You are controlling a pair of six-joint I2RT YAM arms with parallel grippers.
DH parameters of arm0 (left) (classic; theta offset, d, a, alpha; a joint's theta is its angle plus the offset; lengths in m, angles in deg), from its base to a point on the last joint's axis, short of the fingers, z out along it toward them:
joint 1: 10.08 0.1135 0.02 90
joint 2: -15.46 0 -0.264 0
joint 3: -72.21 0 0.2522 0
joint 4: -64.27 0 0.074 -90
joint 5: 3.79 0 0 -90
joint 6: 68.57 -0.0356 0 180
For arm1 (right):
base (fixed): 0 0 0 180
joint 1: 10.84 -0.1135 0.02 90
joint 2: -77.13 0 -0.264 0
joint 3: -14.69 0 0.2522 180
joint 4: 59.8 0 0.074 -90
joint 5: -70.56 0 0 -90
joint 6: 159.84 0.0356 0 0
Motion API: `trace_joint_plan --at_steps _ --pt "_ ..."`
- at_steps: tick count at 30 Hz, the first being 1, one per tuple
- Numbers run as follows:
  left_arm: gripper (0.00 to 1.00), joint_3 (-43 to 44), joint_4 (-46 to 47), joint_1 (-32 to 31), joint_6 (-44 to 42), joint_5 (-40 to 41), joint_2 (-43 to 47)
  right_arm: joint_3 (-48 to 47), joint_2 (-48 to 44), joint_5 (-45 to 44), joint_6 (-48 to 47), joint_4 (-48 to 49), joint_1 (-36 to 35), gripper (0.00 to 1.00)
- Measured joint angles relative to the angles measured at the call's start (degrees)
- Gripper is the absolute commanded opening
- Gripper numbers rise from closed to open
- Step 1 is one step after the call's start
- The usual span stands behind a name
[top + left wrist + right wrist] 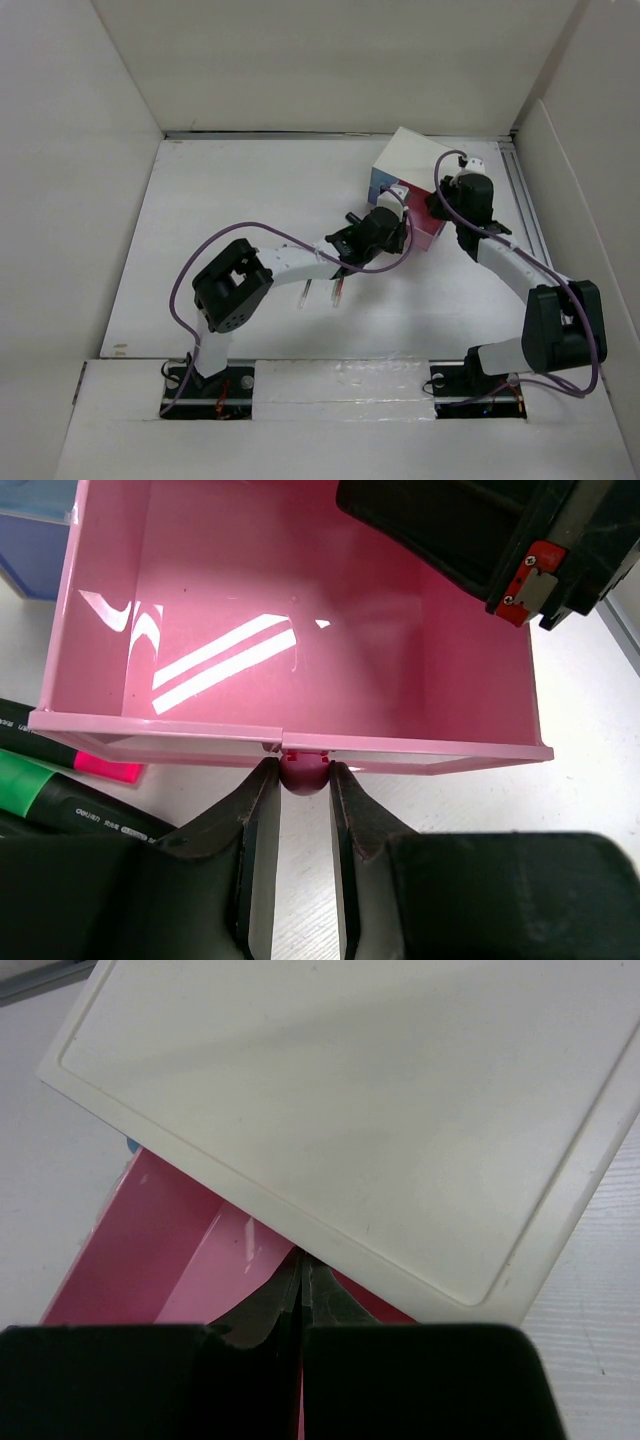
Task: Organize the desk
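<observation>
The desk point(250, 200) is a white tabletop walled by white panels. A small white box point(412, 160) with drawers stands at its back right. Its pink drawer point(300, 610) is pulled out and holds nothing. My left gripper point(304, 780) is shut on the drawer's dark pink knob point(303, 772), which sits between the two fingertips; from above the left gripper point(393, 228) is at the drawer's front. My right gripper point(303, 1260) is shut, empty, its tips against the edge of the box lid point(350, 1110) above the pink drawer point(170, 1250). In the overhead view the right gripper point(440, 205) is at the box's right side.
Two pens point(320, 291) lie on the desk under the left forearm. In the left wrist view a green marker point(40, 785) and a pink-tipped marker point(95, 767) lie left of the drawer. A blue drawer point(35, 530) shows beside the pink one.
</observation>
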Motion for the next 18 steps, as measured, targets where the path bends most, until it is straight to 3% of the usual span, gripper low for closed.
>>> trace_joint_plan --at_steps 3,4,5,6,7,9,12,18 --pt "0.02 0.0 0.0 0.0 0.2 0.0 0.0 0.0 0.0 0.2 0.0 0.2 0.0 0.00" --pt "0.08 0.0 0.0 0.0 0.2 0.1 0.0 0.0 0.0 0.2 0.0 0.2 0.0 0.01" --pt "0.15 0.0 0.0 0.0 0.3 0.1 0.0 0.0 -0.1 0.2 0.0 0.2 0.0 0.11" --pt "0.32 0.0 0.0 0.0 0.4 0.2 0.0 0.0 -0.3 0.3 0.2 0.2 0.1 0.20" --pt "0.33 0.0 0.0 0.0 0.4 0.3 0.0 0.0 -0.5 0.6 0.2 0.2 0.1 0.20" --pt "0.47 0.0 -0.5 0.0 0.5 0.6 0.0 0.0 -1.3 1.0 0.2 0.3 0.1 0.25" --pt "0.58 0.0 -1.1 0.0 0.8 1.4 0.2 0.1 -3.6 1.1 0.2 0.5 0.6 0.26" --pt "0.62 0.0 -1.8 0.0 0.9 2.8 1.4 0.1 -7.9 1.0 0.2 1.8 1.2 0.24"
